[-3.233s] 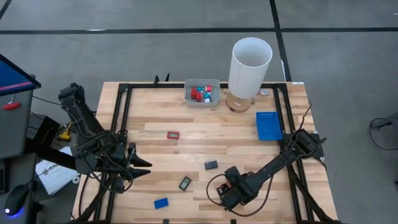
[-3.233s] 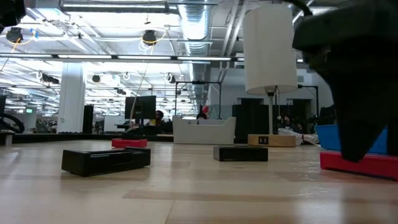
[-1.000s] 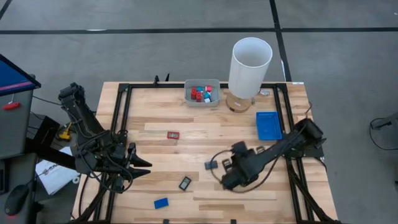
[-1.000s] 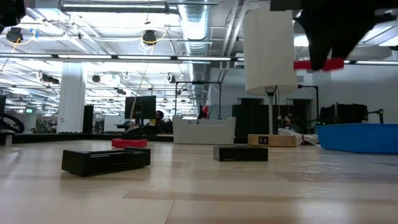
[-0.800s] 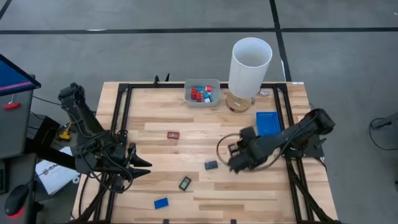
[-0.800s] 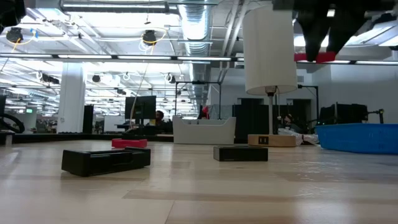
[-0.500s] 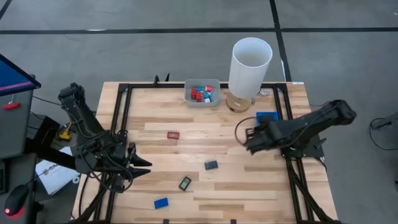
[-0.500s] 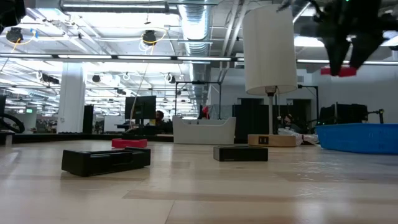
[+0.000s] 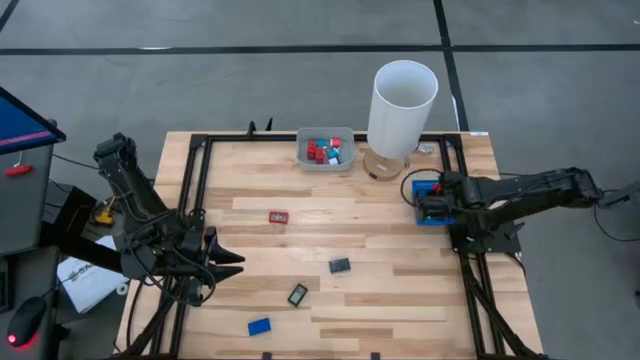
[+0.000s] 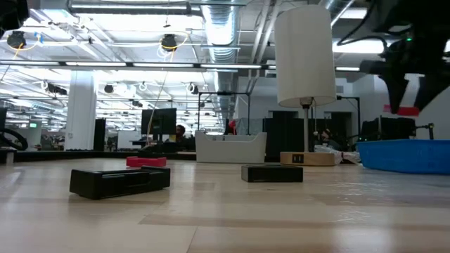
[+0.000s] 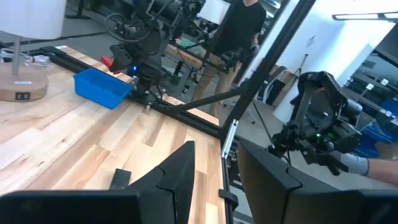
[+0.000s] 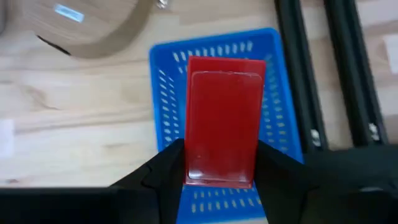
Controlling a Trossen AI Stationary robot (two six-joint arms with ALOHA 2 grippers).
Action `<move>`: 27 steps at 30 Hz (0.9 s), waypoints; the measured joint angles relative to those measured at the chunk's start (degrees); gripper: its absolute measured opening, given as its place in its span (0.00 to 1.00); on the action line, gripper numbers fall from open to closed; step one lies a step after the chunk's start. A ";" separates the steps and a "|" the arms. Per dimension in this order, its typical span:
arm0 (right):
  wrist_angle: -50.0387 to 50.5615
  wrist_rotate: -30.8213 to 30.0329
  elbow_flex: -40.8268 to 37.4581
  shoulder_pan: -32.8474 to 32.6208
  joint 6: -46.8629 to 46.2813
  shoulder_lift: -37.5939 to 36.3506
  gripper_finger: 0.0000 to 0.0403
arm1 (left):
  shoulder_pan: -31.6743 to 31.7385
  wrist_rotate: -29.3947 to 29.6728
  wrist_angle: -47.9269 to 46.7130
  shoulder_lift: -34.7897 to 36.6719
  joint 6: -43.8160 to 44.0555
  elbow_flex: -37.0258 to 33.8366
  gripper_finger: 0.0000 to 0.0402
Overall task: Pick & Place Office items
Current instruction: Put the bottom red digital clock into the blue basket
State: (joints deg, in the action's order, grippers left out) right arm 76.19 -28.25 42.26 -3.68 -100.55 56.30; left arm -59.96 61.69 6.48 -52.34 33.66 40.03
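Your right gripper (image 12: 221, 163) pinched a red block (image 12: 224, 121) above the blue tray (image 12: 163, 68), at three o'clock; left gripper (image 9: 232, 260) sat partly open at eight.

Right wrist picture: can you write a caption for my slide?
The right tool holds a red block above the blue tray, beside the lamp's wooden base.

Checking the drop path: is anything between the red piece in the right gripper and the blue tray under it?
Nothing visible. The right gripper holds the flat red rectangular piece directly above the flat blue slotted tray, and the tray's visible floor looks bare.
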 joint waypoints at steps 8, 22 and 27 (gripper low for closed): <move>-5.72 -0.36 -0.09 8.64 8.97 1.07 0.42 | 1.20 0.89 0.11 0.01 0.19 0.00 0.29; -11.77 2.18 -3.46 18.81 16.63 2.19 0.42 | 1.55 0.89 0.66 -0.01 -0.11 0.00 0.29; -13.54 2.01 -3.43 22.16 19.75 2.31 0.42 | 1.55 0.89 0.63 -0.01 -0.16 0.00 0.29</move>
State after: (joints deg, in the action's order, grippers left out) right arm 62.66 -26.25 38.83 18.49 -80.80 58.61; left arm -58.41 62.59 7.11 -52.36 33.50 40.03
